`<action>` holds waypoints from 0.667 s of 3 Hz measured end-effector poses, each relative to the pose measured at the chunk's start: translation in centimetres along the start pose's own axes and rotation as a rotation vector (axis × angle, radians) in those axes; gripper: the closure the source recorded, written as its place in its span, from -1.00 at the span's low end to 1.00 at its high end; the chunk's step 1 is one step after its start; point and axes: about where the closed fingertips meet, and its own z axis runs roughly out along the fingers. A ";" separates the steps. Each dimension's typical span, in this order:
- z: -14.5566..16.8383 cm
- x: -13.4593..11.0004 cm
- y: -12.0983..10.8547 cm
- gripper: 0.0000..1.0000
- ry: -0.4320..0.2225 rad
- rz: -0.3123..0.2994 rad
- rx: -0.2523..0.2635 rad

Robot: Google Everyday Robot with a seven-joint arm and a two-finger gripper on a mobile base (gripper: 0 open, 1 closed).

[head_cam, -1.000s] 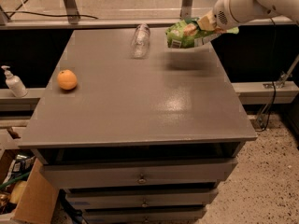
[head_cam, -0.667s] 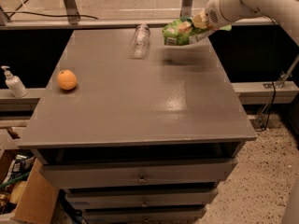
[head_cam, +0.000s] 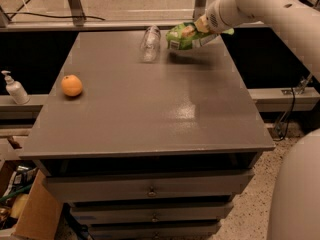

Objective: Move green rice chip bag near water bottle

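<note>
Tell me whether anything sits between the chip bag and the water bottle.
Nothing visible does. The gripper, at the far edge, holds the green rice chip bag beside the water bottle, only bare table between them. The orange lies far off.

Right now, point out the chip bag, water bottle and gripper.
green rice chip bag (head_cam: 181,37), camera view, front panel.
water bottle (head_cam: 150,44), camera view, ribbed body.
gripper (head_cam: 201,25), camera view, gripping bag's right end.
</note>
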 end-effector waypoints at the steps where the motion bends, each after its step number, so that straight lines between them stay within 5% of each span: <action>1: 1.5 0.2 0.6 1.00 0.002 0.017 -0.008; 2: 2.3 0.8 1.5 1.00 0.007 0.035 -0.021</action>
